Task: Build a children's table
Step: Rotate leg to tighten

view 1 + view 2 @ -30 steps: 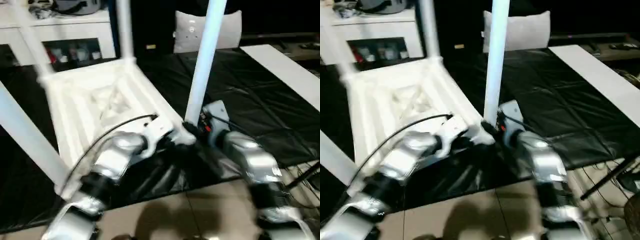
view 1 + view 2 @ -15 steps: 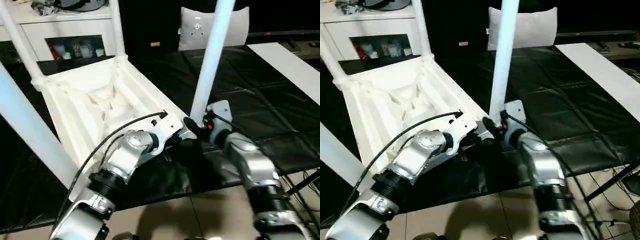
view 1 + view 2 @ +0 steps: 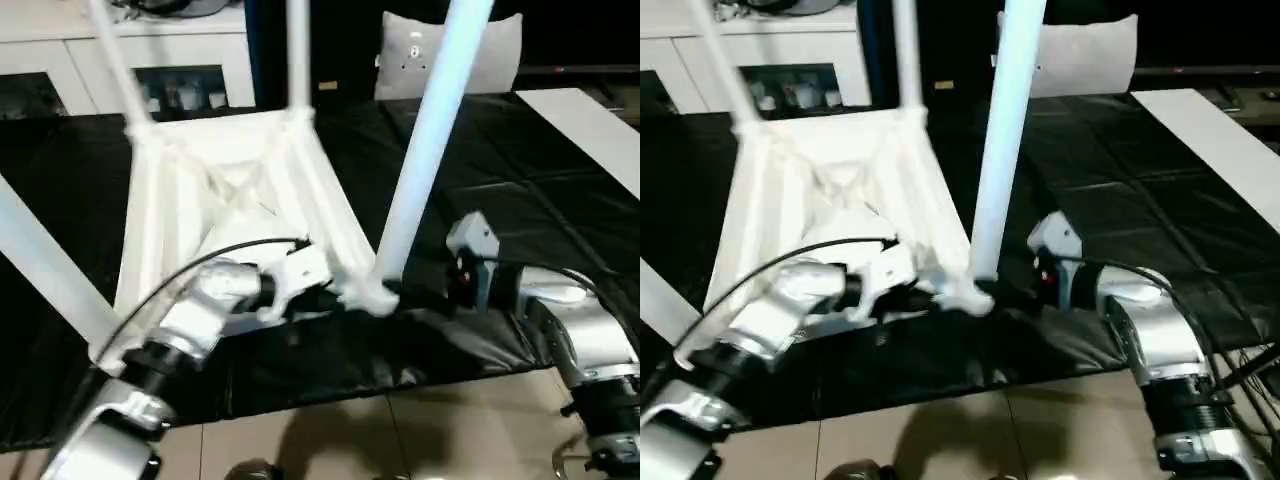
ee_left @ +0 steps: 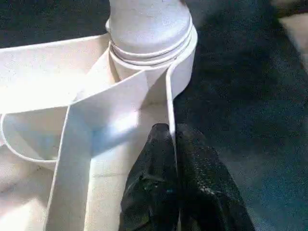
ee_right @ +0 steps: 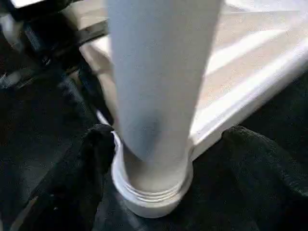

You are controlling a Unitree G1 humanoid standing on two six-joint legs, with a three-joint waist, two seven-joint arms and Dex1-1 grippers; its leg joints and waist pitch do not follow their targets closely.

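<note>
A black quilted mat (image 3: 520,200) covers most of the floor, its near edge giving way to pale beige tiles (image 3: 400,440). Behind the mat's far edge stand a white cabinet with shelves (image 3: 190,70) and a grey pillow (image 3: 500,55) against a dark wall. A white board (image 3: 595,125) lies along the mat's right edge.

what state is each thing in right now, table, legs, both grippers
table: upside down on the black mat, ribbed underside up
near leg: upright, seated in its corner socket
far legs: upright in the far corner sockets
left gripper: shut on the table's thin edge wall beside the near socket
right gripper: open, one finger on each side of the near leg's base, not clamping it
</note>
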